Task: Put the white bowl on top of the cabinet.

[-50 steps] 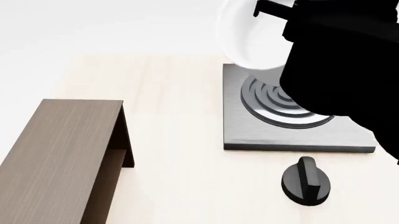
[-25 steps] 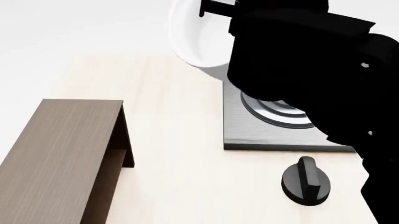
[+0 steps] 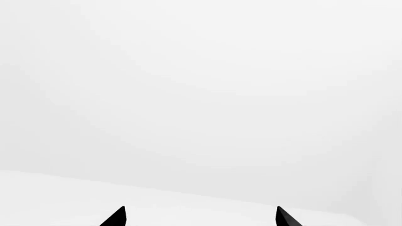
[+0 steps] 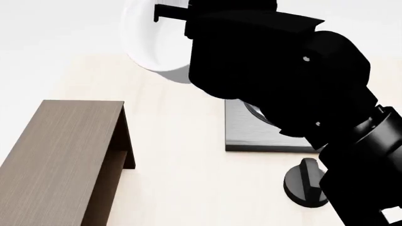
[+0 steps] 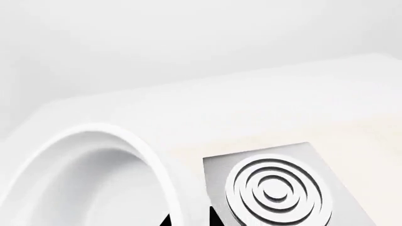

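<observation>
The white bowl (image 4: 150, 40) hangs tilted on its side in the air, above the table's far part, between the stove plate and the cabinet. My right gripper (image 4: 179, 13) is shut on the bowl's wall. In the right wrist view its two dark fingertips pinch the bowl's thick rim (image 5: 135, 150), with my right gripper (image 5: 188, 220) at the frame's edge. The dark brown cabinet (image 4: 60, 155) lies at the near left, its flat top bare. In the left wrist view my left gripper (image 3: 199, 219) is open, facing only white background.
A grey square stove plate (image 4: 251, 134) with ringed burner (image 5: 276, 190) lies right of centre, partly behind my right arm. A black knob (image 4: 304, 184) sits in front of it. Light wooden tabletop (image 4: 176, 179) separates cabinet and stove.
My right arm has swung left with the bowl, from over the stove plate to over the table's far middle, nearer the cabinet. The arm now covers more of the stove.
</observation>
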You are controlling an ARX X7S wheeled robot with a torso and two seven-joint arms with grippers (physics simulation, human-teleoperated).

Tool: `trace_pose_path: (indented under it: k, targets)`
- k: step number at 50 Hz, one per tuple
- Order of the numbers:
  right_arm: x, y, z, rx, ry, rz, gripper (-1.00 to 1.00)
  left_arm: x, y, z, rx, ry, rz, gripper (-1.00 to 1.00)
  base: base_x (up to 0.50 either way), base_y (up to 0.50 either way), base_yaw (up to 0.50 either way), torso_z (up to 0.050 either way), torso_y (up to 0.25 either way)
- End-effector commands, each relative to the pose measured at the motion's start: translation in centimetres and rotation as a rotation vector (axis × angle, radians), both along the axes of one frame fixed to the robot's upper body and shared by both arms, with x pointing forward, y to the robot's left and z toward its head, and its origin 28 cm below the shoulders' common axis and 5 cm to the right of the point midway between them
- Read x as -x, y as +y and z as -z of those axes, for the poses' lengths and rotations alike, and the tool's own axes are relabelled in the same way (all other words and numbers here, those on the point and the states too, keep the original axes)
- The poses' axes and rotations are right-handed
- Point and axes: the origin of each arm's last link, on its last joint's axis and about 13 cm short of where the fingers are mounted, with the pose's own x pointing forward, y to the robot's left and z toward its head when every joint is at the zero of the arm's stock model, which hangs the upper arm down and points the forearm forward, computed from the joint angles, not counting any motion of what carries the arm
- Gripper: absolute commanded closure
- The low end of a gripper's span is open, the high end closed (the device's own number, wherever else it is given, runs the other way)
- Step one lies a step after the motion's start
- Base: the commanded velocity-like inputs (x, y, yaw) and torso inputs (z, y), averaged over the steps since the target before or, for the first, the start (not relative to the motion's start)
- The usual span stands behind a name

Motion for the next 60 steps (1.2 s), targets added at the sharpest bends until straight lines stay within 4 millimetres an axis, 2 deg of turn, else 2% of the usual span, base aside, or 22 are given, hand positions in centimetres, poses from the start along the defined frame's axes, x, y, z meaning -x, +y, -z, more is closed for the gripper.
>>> trace_pose_path:
  k: [1,39,60]
  targets:
    - [-0.3,1.4,-0.9,-0.007,-0.067,-0.061,1.0,-0.3,-0.3,1.1,-0.01,0.049,0.027,-1.0,0.0,0.0,0.0,0.0,0.0]
    - [-1.0,5.4,1.0,0.043,-0.066,-0.292,1.0,-0.3,-0.2,1.2,-0.001,0.048,0.027,-1.0,0.0,0.0,0.0,0.0,0.001]
    - [-0.7,7.1,2.3,-0.087,-0.062,-0.441,1.0,-0.5,-0.2,1.5,0.002,0.056,0.031,-1.0,0.0,0.0,0.0,0.0,0.001]
